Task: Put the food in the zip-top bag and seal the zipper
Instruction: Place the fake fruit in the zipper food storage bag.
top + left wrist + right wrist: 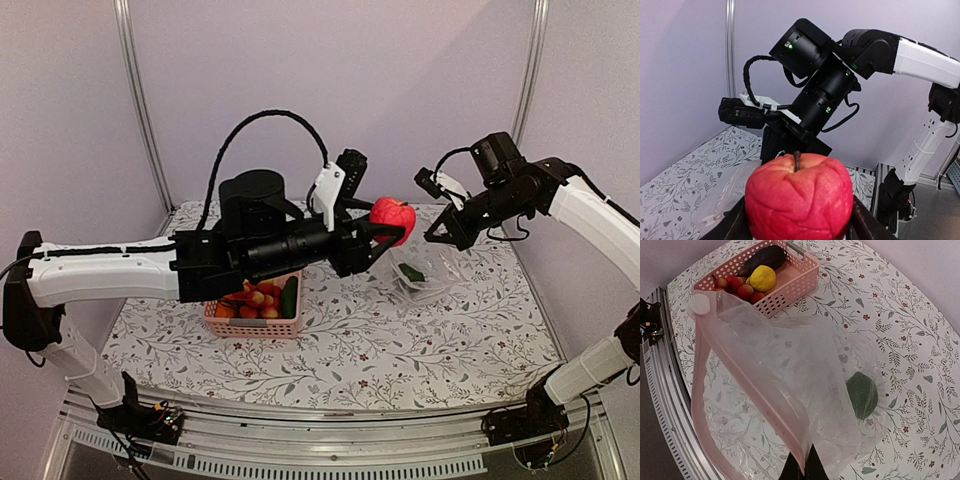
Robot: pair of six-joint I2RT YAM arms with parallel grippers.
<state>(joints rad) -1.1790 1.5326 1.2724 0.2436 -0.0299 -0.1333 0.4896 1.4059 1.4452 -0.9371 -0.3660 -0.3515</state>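
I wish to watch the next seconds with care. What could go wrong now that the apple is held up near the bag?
1. The right tool pinches the bag at one spot by its zipper, so the mouth hangs slack; the large apple in the left tool could hit the rim and fall outside.
2. The pinch looks thin; the apple's weight might pull the bag free.

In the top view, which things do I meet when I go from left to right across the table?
basket → apple → bag
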